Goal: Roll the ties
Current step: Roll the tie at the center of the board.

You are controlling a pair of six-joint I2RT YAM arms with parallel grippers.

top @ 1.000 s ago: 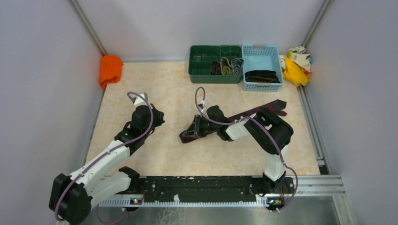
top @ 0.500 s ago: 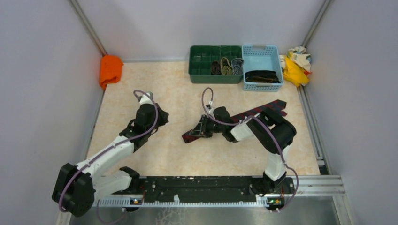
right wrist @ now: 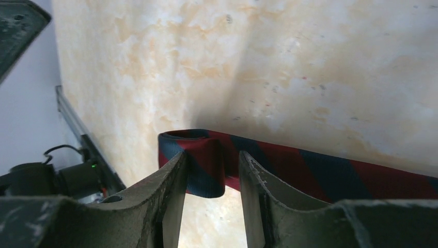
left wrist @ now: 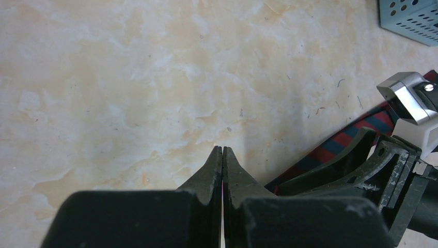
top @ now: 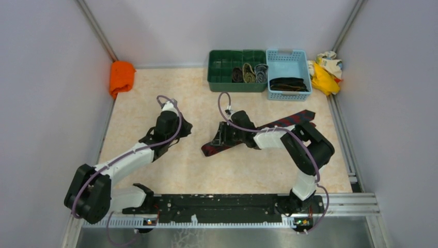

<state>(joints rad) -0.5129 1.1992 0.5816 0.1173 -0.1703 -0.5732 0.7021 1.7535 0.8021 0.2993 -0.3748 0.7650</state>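
A dark red tie (top: 289, 120) with navy stripes lies slanted across the table, its near end (top: 209, 150) folded over. The right wrist view shows that folded end (right wrist: 206, 155) between the fingers of my right gripper (right wrist: 212, 157). The jaws stand apart, with a gap beside the fabric, so the gripper is open. My right gripper (top: 223, 135) sits low over the tie's left end. My left gripper (top: 185, 126) is shut with nothing in it, just left of the tie. In the left wrist view its tips (left wrist: 222, 150) hang above bare table, with the tie (left wrist: 330, 150) and the right gripper at the right.
A green tray (top: 222, 85) at the back holds three rolled ties (top: 248, 74). Beside it, a blue basket (top: 287, 54) holds dark ties (top: 287, 83). An orange cloth (top: 121, 76) lies at the back left and yellow-and-cream rags (top: 326, 70) at the back right.
My right gripper has opened around the folded tie end. My left arm has reached further right, closer to the tie.
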